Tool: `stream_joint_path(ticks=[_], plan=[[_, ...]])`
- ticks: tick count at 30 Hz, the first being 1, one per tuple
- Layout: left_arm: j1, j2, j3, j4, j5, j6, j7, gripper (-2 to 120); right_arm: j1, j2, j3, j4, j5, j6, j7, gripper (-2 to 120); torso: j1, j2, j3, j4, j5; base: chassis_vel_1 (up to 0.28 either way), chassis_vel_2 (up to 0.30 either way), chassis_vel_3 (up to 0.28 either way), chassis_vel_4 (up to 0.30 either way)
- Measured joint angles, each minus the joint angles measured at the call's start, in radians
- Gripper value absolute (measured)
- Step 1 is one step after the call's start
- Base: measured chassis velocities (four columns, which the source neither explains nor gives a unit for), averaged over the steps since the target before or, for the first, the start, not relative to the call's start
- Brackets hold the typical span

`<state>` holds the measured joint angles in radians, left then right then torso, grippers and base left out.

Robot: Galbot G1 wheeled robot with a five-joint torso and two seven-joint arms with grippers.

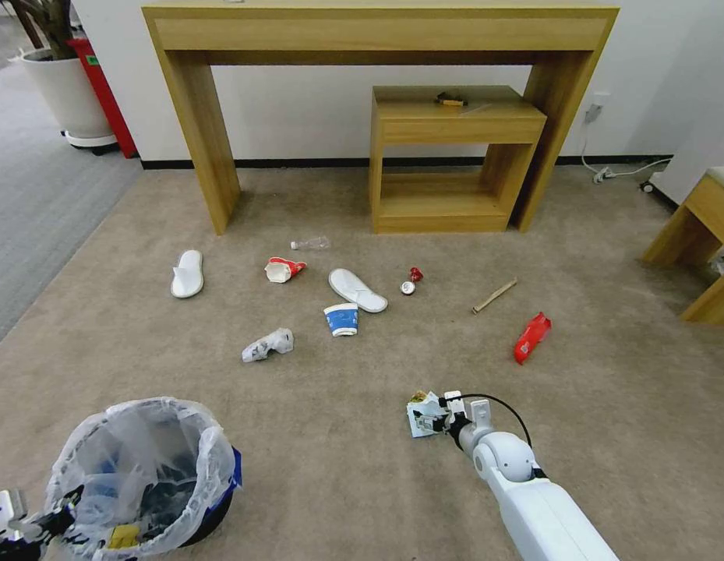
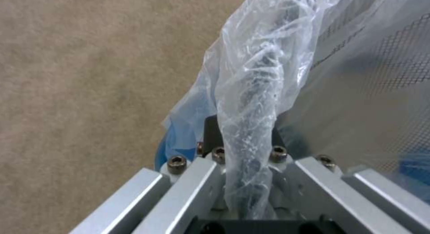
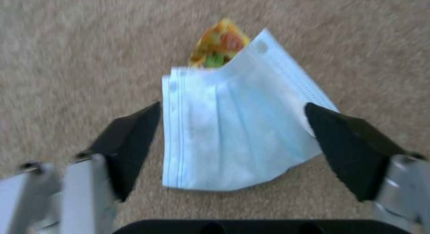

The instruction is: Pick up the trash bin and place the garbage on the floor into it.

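The right end effector (image 3: pixel 233 126) is spread wide around a pleated pale blue face mask on the carpet floor (image 3: pixel 67 59); the left end effector (image 2: pixel 244 193) is clamped on the trash bin's (image 1: pixel 155 475) crinkly bagged rim.

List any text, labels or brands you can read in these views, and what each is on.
None is readable.
Blue paper cup: white marking, too small to read.
Red wrapper: no legible print.
Trash bin liner: faint dark print in the left wrist view, too blurred.
Pale blue face mask: blank.

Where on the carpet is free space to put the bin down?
Bare carpet lies between the trash bin and the blue mask under the right gripper. The left gripper holds the bin's rim. It is crowded around the blue cup and slippers.
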<state>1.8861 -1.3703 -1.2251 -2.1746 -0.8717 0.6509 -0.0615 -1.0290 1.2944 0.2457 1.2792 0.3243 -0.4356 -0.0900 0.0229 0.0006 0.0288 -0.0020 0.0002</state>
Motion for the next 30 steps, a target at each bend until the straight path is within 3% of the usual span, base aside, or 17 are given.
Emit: stream_joint_path(ticks=[5,7,13,19,30], plan=[[0.002,-0.002,0.0,-0.002,0.01,-0.01,-0.003,0,0.009,0.014,-0.007,-0.036,-0.045,0.014,-0.024,67,0.0,0.0,0.0,0.0,0.0,0.0,0.0,0.0,0.0],[0.001,-0.002,-0.001,-0.005,0.01,-0.014,-0.011,0,0.017,0.025,-0.006,-0.059,-0.065,0.022,-0.03,53,0.0,0.0,0.0,0.0001,0.0001,0.0,0.0,0.0,0.0],[-0.002,-0.001,-0.002,-0.007,0.009,-0.015,-0.013,0,0.019,0.033,-0.004,-0.073,-0.077,0.028,-0.03,38,0.0,0.0,0.0,0.0,0.0,0.0,0.0,0.0,0.0],[-0.008,0.004,-0.001,-0.005,0.01,-0.016,-0.014,0,0.02,0.044,0.007,-0.094,-0.096,0.047,-0.025,12,0.0,0.0,0.0,0.0001,0.0,0.0,0.0,0.0,0.0],[-0.011,0.015,-0.001,-0.018,0.01,-0.016,-0.016,0,0.004,0.032,0.013,-0.04,-0.107,0.071,-0.003,8,0.0,0.0,0.0,0.0,0.0001,0.0,0.0,0.0,0.0]])
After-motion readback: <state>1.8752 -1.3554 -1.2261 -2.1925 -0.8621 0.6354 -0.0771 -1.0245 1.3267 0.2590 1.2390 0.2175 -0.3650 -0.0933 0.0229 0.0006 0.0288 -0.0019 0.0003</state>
